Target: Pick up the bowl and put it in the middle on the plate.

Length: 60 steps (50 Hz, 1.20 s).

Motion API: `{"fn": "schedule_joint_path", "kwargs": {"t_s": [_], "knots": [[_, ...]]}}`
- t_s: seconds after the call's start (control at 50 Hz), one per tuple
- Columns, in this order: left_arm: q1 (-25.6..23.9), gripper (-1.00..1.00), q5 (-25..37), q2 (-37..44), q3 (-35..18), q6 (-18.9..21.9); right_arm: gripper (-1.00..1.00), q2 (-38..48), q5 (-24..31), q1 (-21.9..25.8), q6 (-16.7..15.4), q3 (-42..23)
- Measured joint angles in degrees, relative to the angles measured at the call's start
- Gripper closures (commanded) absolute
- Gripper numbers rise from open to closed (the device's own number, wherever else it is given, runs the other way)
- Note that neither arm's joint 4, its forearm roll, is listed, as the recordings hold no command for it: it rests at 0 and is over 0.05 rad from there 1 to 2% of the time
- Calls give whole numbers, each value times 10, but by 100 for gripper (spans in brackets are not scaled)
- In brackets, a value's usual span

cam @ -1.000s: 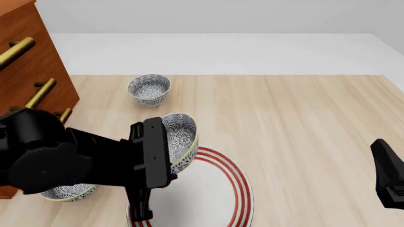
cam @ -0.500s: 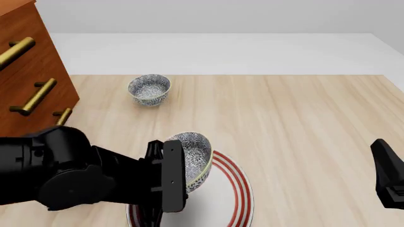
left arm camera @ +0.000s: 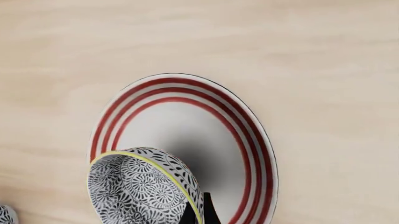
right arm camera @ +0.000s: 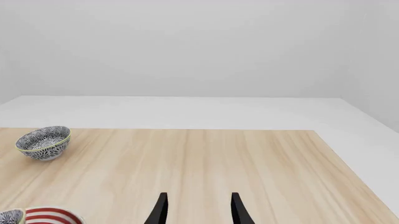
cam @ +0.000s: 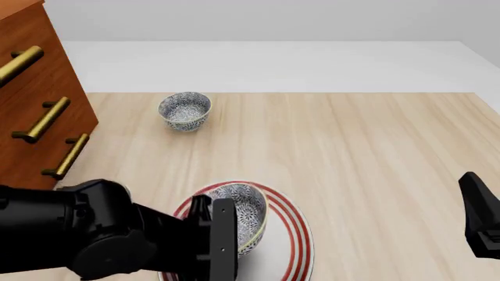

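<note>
Risk of tipping or an off-centre landing if let go now, since the bowl hangs tilted, pinched at its rim by the left gripper over the plate near the table's near edge. Right gripper spread and empty, idle at the right edge.

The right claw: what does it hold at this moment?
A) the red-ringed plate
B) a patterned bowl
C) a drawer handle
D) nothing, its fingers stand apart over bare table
D: in the right wrist view the right claw has both fingers spread with only the wooden table between them.
</note>
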Motion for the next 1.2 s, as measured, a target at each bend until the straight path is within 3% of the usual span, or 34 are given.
{"fn": "schedule_joint_path", "kwargs": {"t_s": [0.48,0.5,1.2], "knots": [[-15,100,-33,22,19,7,-100,0,0,0,0,0],[-15,-100,-34,22,20,8,-100,0,0,0,0,0],[1,-100,-39,-33,43,31,-100,0,0,0,0,0]]}}
